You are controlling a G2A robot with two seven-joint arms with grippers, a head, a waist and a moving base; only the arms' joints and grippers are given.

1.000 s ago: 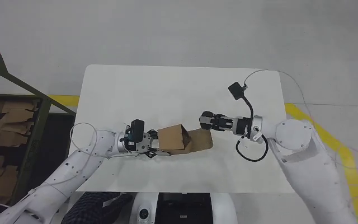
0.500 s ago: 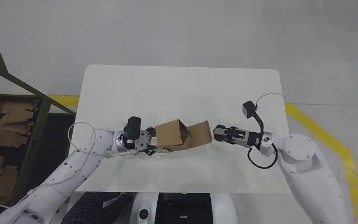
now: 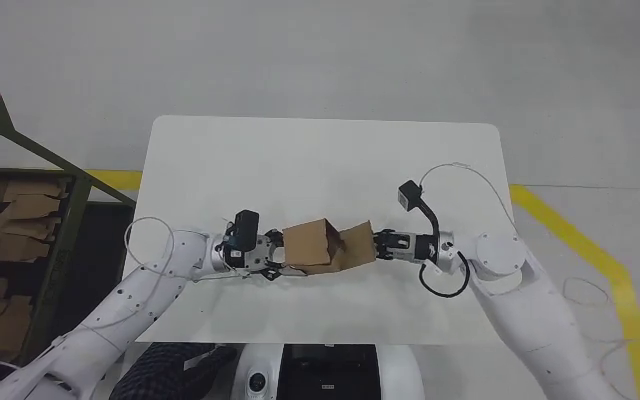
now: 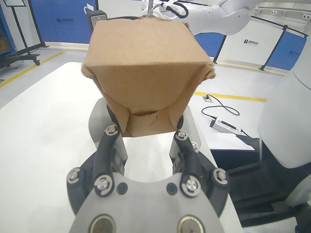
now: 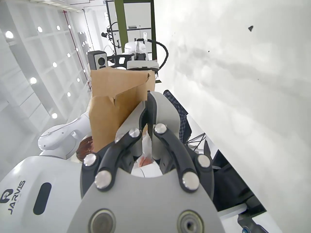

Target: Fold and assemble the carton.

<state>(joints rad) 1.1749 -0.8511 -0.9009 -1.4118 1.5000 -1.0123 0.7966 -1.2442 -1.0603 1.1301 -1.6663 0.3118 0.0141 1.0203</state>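
A brown carton (image 3: 308, 245) is held well above the white table (image 3: 320, 160) near its front edge, partly folded into a box. One flap (image 3: 357, 243) sticks out toward my right arm. My left gripper (image 3: 272, 254), half open, grips the carton's folded end; in the left wrist view its fingers (image 4: 108, 120) clamp the narrow bottom of the carton (image 4: 145, 73). My right gripper (image 3: 379, 245) is shut, with its tips at the outer edge of the flap. In the right wrist view the gripper (image 5: 147, 98) lies against the carton (image 5: 114, 98).
A green rack with flat cardboard sheets (image 3: 30, 225) stands off the table's left side. Yellow floor tape (image 3: 560, 225) runs past the right side. The far half of the table is bare. A cable and adapter (image 4: 223, 124) lie on the floor.
My right gripper drew back to the right off the flap, then came back in against its edge. The carton tilted slightly and settled; my left gripper kept its hold.
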